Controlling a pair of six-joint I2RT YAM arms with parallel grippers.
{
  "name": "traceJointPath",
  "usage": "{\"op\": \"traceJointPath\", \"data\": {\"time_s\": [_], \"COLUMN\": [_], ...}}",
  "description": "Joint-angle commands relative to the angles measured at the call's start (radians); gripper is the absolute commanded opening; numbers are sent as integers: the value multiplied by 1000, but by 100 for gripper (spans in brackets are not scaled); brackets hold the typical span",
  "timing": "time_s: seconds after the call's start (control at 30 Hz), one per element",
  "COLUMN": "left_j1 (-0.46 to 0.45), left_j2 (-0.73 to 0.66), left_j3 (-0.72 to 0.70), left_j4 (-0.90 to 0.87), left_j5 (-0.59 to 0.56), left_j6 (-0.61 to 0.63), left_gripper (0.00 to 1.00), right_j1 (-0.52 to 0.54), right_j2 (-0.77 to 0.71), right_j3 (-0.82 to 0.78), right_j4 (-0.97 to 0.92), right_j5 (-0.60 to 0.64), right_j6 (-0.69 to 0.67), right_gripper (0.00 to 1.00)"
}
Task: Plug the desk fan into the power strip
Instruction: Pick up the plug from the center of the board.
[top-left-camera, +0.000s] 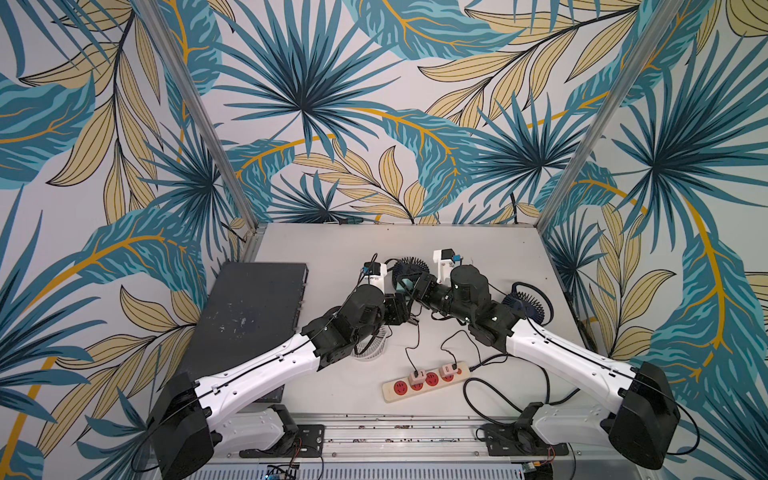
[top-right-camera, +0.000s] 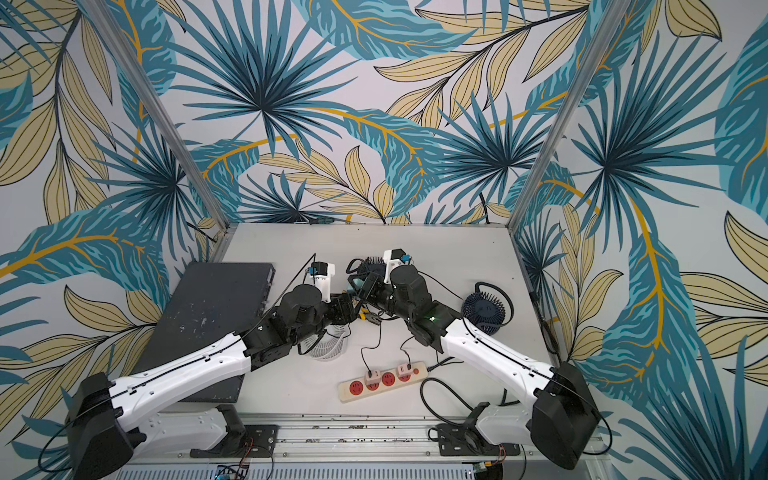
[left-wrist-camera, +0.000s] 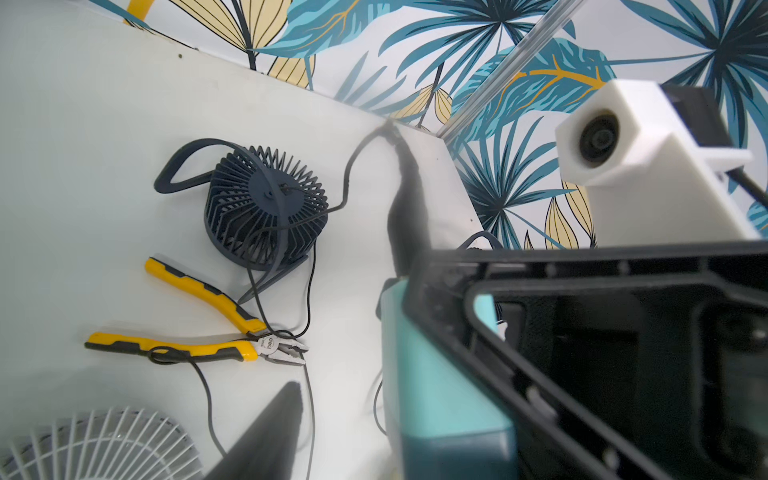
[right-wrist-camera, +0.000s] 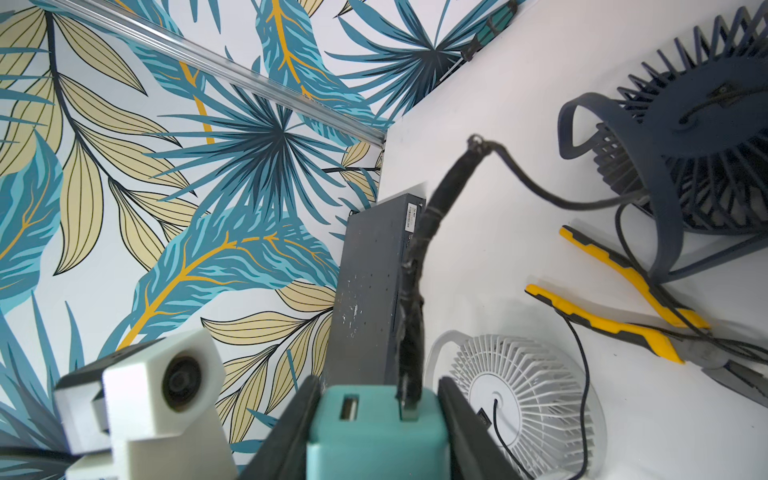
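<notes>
Gripping side, right gripper (right-wrist-camera: 378, 399): we log both jaws clamped on a teal plug block (right-wrist-camera: 365, 453), held above the table (top-left-camera: 332, 257) near its middle. A black fan cable (right-wrist-camera: 415, 291) sits in one of the block's two slots. Its prongs are hidden from us.
Left gripper (top-left-camera: 404, 303): just beside the teal plug block. One finger (left-wrist-camera: 270, 432) shows and its mate is hidden behind the block, but the jaws are parted, not clamped.
Desk fan (left-wrist-camera: 266, 208): dark blue with a ribbed cage and looped stand, at the back of the table behind both grippers. We trace the fan cable from the block to it.
Step in hand: we judge it a handover, with the left gripper about to close on the block that the right one holds.
Power strip (top-left-camera: 428, 381): long cream bar lying flat at the near edge of the table, between the two arm bases and well apart from both grippers.
Sockets: four round red ones in a row. Two are taken, one by a pink plug block (top-left-camera: 415, 375), and two are bare, the end socket (top-left-camera: 400, 386) among them.
Strip fittings: a small red button (top-left-camera: 459, 371) and a black cord (top-left-camera: 482, 361) at the other end.
Next move: we judge it calls for the left gripper to close on the block and the right one to let go.
Hazard: yellow-handled pliers (left-wrist-camera: 199, 324) lie under crossing cables, so we expect a snag risk.
</notes>
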Motion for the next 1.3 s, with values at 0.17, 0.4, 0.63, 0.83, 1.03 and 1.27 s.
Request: {"op": "traceJointPath", "data": {"time_s": [0.17, 0.4, 0.63, 0.83, 1.03, 1.27], "left_j1": [12, 12, 12, 12, 12, 12], "left_j2": [-7, -49, -153, -220, -224, -221], "left_j3": [-35, -92, -184, -191, -184, -179], "left_j4": [185, 167, 134, 19, -17, -34], "left_j5": [-98, -74, 109, 304, 396, 430], "left_j6": [31, 144, 448, 709, 768, 781], "left_gripper": [40, 11, 2, 0, 0, 0], "right_j1": [11, 10, -58, -119, -119, -119], "right_j2": [-40, -96, -179, -131, -118, -87], "right_j3": [-95, -135, -94, 40, 36, 46], "right_j4": [52, 9, -202, -404, -403, -450], "right_j5": [-75, -32, -87, -453, -639, -731], "right_j6": [100, 71, -59, -278, -283, -310], "right_gripper": [22, 49, 84, 86, 84, 74]}}
